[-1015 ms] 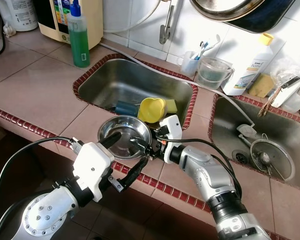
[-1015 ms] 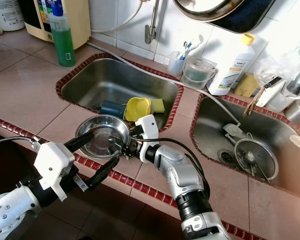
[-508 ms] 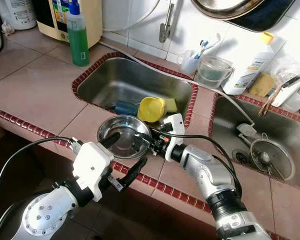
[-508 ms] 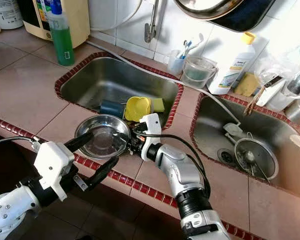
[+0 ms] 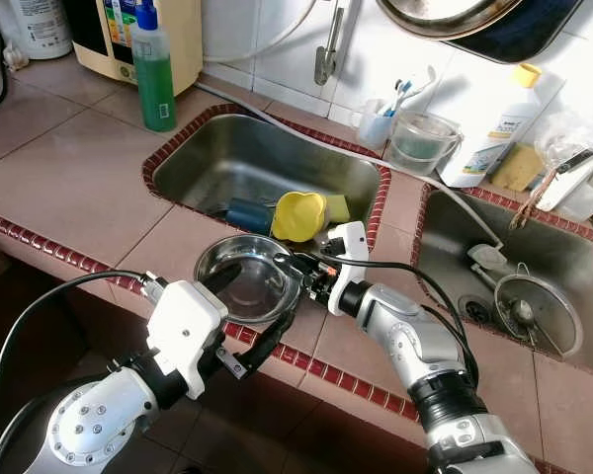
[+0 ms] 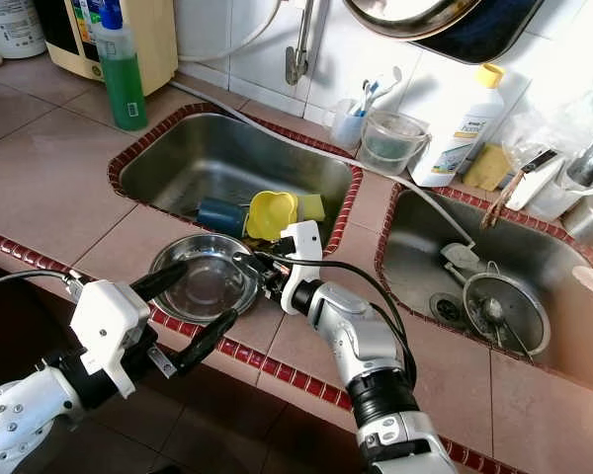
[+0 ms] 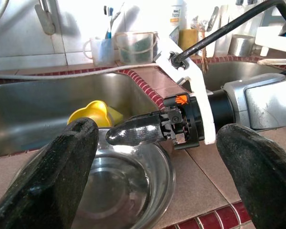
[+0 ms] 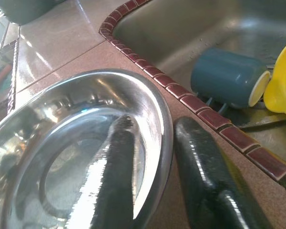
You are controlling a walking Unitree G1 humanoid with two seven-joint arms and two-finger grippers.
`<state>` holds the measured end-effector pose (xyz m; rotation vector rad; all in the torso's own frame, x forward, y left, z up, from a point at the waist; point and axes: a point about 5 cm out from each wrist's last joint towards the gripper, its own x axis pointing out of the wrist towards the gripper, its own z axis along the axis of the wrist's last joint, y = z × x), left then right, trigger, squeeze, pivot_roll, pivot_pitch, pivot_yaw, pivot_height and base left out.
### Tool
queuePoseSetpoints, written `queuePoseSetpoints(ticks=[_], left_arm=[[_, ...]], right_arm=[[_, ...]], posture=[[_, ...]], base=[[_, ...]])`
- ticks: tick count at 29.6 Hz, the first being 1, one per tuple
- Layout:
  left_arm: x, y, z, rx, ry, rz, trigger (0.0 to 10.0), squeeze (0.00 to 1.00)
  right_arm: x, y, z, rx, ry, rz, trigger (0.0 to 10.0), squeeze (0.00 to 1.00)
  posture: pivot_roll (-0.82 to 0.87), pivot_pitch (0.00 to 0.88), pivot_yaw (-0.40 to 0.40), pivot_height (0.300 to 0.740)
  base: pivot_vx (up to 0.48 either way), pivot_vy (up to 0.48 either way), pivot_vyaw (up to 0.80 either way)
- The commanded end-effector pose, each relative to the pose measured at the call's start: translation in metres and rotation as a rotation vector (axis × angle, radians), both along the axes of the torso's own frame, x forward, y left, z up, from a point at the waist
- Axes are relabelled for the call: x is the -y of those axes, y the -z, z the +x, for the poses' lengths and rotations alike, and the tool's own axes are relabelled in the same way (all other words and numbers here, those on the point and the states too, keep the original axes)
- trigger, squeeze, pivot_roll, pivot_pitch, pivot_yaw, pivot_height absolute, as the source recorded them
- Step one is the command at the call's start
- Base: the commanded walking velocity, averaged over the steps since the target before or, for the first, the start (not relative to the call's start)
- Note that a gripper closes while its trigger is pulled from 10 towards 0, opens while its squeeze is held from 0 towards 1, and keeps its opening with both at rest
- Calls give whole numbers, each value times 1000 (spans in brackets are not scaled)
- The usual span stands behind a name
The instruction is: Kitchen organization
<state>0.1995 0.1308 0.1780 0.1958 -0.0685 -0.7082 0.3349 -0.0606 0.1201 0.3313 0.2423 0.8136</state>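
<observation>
Steel bowl [image 5: 245,279] sits on the tabletop [image 5: 69,183] just before the left sink [image 5: 267,163], and the right gripper [image 5: 295,269] pinches its rim (one finger inside, one outside). Left gripper [image 5: 249,314] hovers spread wide at the bowl's near edge. Yellow cup [image 5: 298,215] lies in the sink.

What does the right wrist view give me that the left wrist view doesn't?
Right wrist view alone: the right gripper straddling the steel bowl's rim, one finger inside, one outside, and a blue cup lying in the sink. Left wrist view alone: the left gripper open with wide-spread fingers, the right arm's wrist, a toothbrush cup and a clear tub behind. Both share the bowl, the yellow cup and the red-tiled sink edge.
</observation>
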Motion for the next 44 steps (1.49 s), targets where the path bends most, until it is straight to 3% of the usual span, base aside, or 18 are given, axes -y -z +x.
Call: queuePoseSetpoints(ticks=[1,21,28,34,44], left_arm=[[6,-6,-3,25,34,-14,10000,0],[8,-6,-2,29,41,-19,10000,0],[8,-7,0,34,33,-26,10000,0],[8,-8,3,40,28,-32,10000,0],[9,-9,7,48,33,-38,10000,0]], right_arm=[[7,2,2,-16,33,-5,0,0],[10,0,4,-21,55,26,0,0],[16,-10,9,4,99,137,0,0],[33,-23,18,58,213,230,0,0],[46,-27,20,83,281,255,0,0]], posture=[[-26,113,-164,740],[-27,107,-162,740],[-27,108,-158,740],[-35,105,-151,740],[-54,97,-138,740]], base=[[0,0,0],[0,0,0],[0,0,0],[0,0,0],[0,0,0]])
